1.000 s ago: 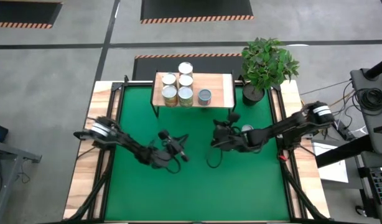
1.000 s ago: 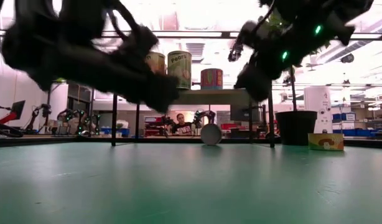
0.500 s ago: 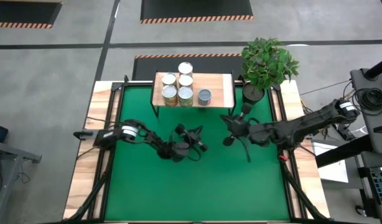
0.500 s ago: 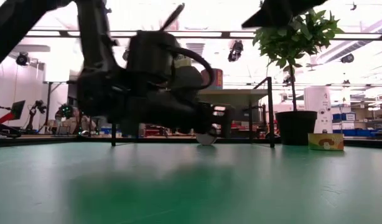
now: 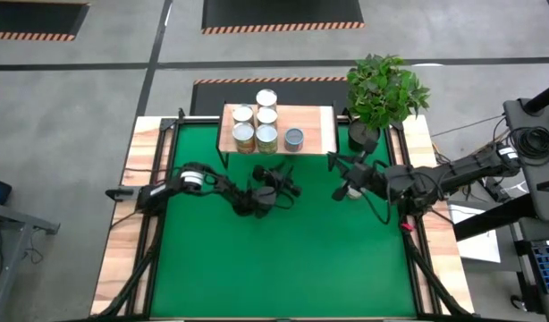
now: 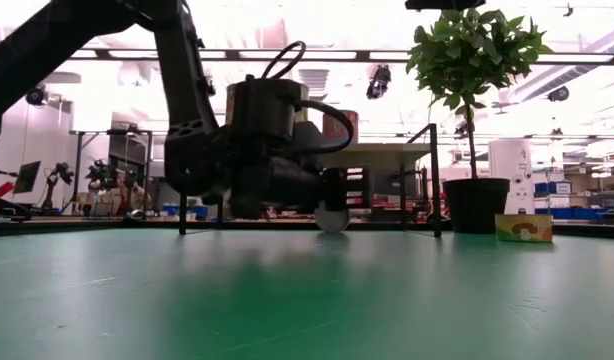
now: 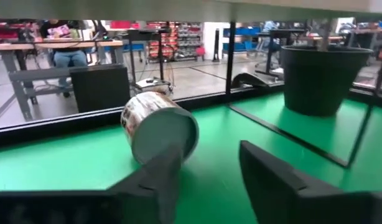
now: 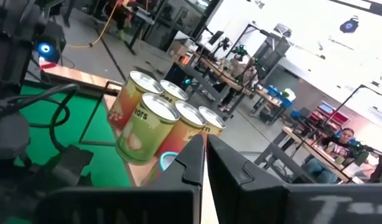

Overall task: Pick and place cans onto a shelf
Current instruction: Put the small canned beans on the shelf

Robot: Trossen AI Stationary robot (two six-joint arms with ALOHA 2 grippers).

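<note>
Shelf [image 5: 315, 125]: standing at the green table's [image 5: 283, 259] far edge, carrying six upright cans [image 5: 256, 125].
Left gripper [image 7: 206, 168]: reaching under the shelf, fingers parted, facing a fallen can [image 7: 158, 126].
Right gripper [image 8: 204, 155]: hovering near the potted plant [image 5: 382, 89], fingers pressed together, empty.

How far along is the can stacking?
Done: six cans stand on the shelf. In hand: nothing; the left hand, fingers apart, reaches under the shelf toward a can lying on its side. Left: shelving it and the short can on the table near the plant. The right hand is shut and empty.
</note>
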